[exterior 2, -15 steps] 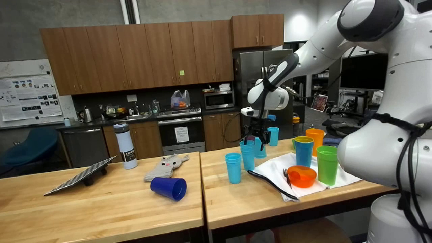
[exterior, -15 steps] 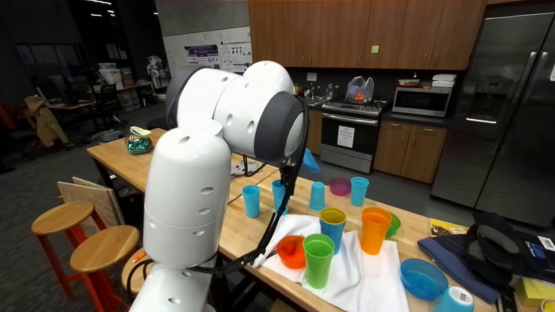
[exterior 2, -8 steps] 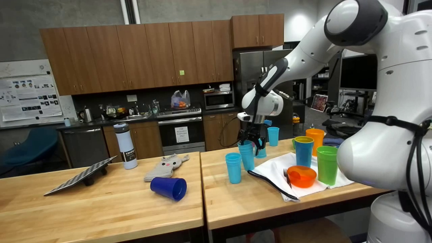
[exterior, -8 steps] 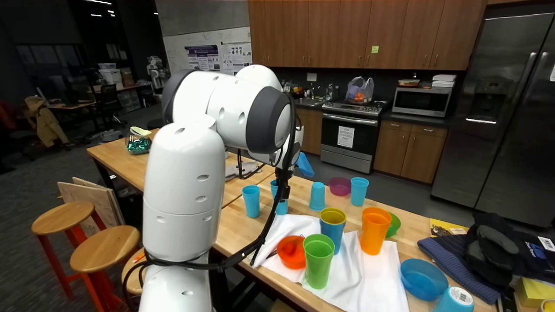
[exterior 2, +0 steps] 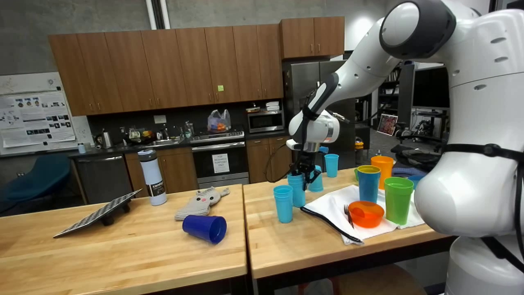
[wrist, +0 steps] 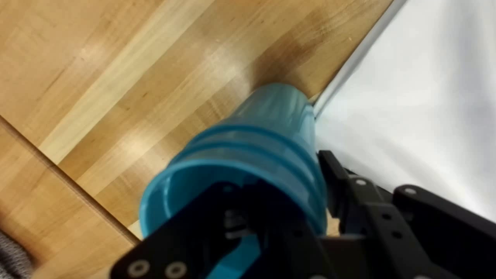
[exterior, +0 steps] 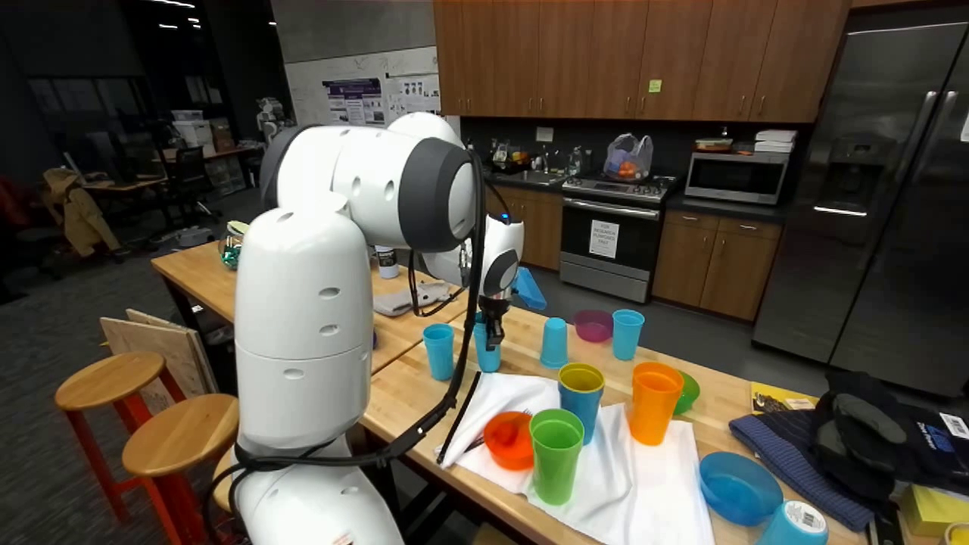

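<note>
A stack of light-blue cups [wrist: 275, 112] stands with its mouth up on the wooden table, beside the edge of a white cloth [wrist: 418, 97]. My gripper [wrist: 292, 170] straddles the stack's rim. One finger reaches inside the mouth, its tip lost in shadow. The outer finger [wrist: 341, 182] lies along the outside wall, its tip at or very near the plastic; a sliver of table shows lower down. Whether both pads press on the wall cannot be seen. In an exterior view the gripper [exterior 2: 302, 178] is at the rim of this stack [exterior 2: 299, 197].
Close by stand another light-blue stack [exterior 2: 283, 207] and an upside-down light-blue cup [exterior: 554, 344]. On the cloth are an orange bowl [exterior: 509, 441], a green cup [exterior: 556, 462], a blue cup [exterior: 581, 409] and an orange cup [exterior: 653, 405]. A dark blue cup [exterior 2: 204, 228] lies sideways.
The arm has moved left in both exterior views, and the gripper has come down over the stack's rim. Its jaws have drawn closer together. The stack has shifted slightly and stands straighter.
</note>
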`<state>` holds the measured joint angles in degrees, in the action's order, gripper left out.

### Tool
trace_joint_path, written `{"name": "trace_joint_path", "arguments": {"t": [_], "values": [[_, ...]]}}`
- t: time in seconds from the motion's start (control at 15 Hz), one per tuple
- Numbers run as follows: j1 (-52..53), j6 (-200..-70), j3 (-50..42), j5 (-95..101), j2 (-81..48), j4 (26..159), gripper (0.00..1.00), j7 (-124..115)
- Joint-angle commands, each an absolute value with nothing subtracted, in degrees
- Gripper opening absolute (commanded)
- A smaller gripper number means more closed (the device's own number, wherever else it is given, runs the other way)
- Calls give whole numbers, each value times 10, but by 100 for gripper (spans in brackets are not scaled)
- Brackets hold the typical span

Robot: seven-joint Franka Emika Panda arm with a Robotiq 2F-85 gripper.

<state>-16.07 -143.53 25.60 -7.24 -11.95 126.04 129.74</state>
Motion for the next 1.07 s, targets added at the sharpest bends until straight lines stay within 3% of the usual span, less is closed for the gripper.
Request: {"name": "trace_joint_path", "arguments": {"t": [0.0, 1.0], "values": [[-91, -1437, 184, -83, -92, 1272, 0, 1311], [5, -1417, 97, -31, -17, 1275, 2, 1279]]}}
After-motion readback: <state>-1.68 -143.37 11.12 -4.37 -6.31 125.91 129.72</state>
